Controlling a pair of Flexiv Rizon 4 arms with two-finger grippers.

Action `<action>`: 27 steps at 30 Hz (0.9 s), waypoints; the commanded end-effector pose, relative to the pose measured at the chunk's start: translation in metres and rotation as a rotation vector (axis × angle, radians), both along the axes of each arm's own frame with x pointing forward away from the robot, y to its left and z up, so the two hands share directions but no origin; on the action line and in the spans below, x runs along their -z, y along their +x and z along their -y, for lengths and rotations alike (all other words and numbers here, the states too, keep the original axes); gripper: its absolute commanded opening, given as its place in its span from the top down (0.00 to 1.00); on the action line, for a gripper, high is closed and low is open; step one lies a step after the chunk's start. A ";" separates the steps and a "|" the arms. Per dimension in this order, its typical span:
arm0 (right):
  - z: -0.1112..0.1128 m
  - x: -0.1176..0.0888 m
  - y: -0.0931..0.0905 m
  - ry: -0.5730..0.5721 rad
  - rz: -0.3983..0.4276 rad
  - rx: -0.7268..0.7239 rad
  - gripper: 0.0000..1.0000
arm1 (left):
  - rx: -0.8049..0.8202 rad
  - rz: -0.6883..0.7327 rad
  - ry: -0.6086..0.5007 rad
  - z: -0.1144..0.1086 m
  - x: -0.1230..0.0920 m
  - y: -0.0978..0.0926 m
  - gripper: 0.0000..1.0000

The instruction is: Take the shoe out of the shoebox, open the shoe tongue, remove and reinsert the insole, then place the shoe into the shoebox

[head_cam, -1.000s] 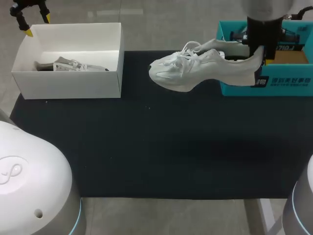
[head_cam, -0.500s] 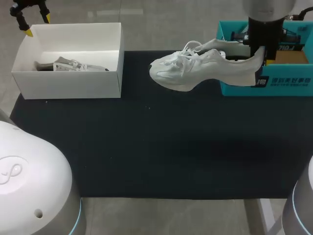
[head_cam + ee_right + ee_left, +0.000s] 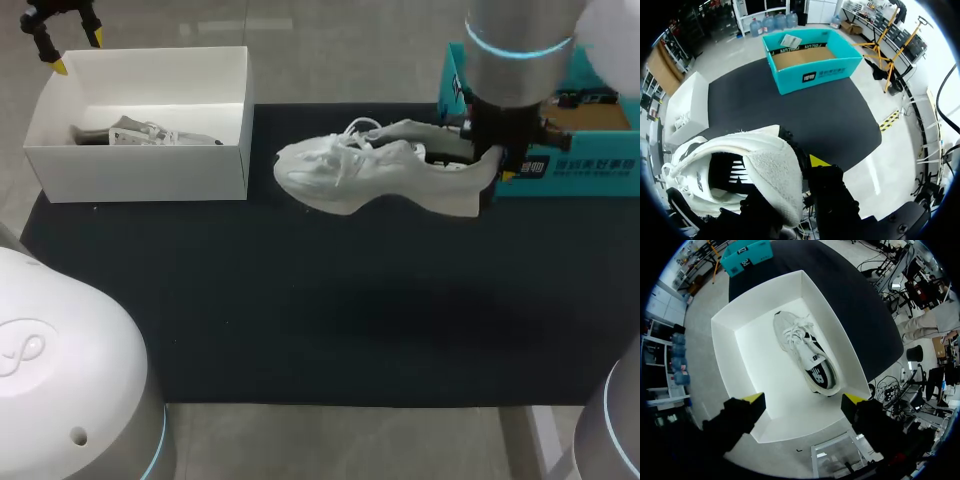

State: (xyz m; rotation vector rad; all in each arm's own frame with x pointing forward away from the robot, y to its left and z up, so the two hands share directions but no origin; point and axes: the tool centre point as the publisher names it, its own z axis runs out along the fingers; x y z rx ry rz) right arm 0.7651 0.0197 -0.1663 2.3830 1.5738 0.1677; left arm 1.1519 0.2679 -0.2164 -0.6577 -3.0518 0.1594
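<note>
- The right gripper (image 3: 490, 168) grips the heel of the white shoe (image 3: 365, 178) and holds it level above the black mat (image 3: 330, 320), toe pointing toward the robot's left.
- In the right wrist view one yellow-tipped finger (image 3: 817, 161) presses on the outside of the heel collar. The other is hidden by the shoe's padded back.
- The shoe's laces lie loose over the tongue, and its dark lining shows through the opening in the right wrist view.
- The shoe hangs just in front of the teal shoebox (image 3: 590, 165), which stands at the mat's far right corner. The heel is close to the box's near wall and the toe is over the middle of the mat.
- A white box (image 3: 140, 172) stands at the mat's far left corner, well apart from the held shoe.
- A second shoe (image 3: 807, 357), white with a dark insole, lies on its sole on the floor of the white box.
- The left gripper (image 3: 62, 35) hangs over the far left corner of the white box, its jaws spread wide with nothing between them.
</note>
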 end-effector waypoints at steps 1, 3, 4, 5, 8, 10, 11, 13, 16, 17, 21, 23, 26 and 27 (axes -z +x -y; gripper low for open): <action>-0.005 0.037 -0.005 0.036 -0.023 0.014 1.00 | 0.001 0.000 0.002 0.000 -0.001 -0.001 0.00; -0.007 0.053 -0.010 0.044 -0.059 0.017 1.00 | 0.001 0.000 0.002 0.000 -0.001 -0.001 0.00; -0.009 0.061 -0.012 0.045 -0.074 0.016 1.00 | 0.001 0.000 0.002 0.000 -0.001 -0.001 0.00; -0.011 0.069 -0.015 0.049 -0.089 0.016 1.00 | 0.001 0.000 0.002 0.000 -0.001 -0.001 0.00; -0.019 0.091 -0.020 0.053 -0.118 0.010 1.00 | 0.001 0.000 0.002 0.000 -0.001 -0.001 0.00; -0.023 0.111 -0.022 0.035 -0.127 0.006 1.00 | 0.001 0.000 0.002 0.000 -0.001 -0.001 0.00; -0.024 0.119 -0.022 0.035 -0.128 0.006 1.00 | 0.001 0.000 0.002 0.000 -0.001 -0.001 0.00; -0.024 0.135 -0.022 0.036 -0.125 0.014 1.00 | 0.001 0.000 0.002 0.000 -0.001 -0.001 0.00; -0.024 0.156 -0.023 0.038 -0.126 0.039 1.00 | 0.001 0.000 0.002 0.000 -0.001 -0.001 0.00; -0.024 0.162 -0.023 0.036 -0.125 0.041 1.00 | 0.001 0.000 0.002 0.000 -0.001 -0.001 0.00; -0.026 0.184 -0.023 0.044 -0.132 0.043 1.00 | 0.001 0.000 0.002 0.000 -0.001 -0.001 0.00; -0.025 0.194 -0.022 0.038 -0.142 0.028 1.00 | 0.001 0.000 0.002 0.000 -0.001 -0.001 0.00; -0.024 0.202 -0.021 0.032 -0.153 0.008 1.00 | 0.001 0.000 0.002 0.000 -0.001 -0.001 0.00; -0.023 0.205 -0.021 0.037 -0.154 0.001 1.00 | 0.001 0.000 0.002 0.000 -0.001 -0.001 0.00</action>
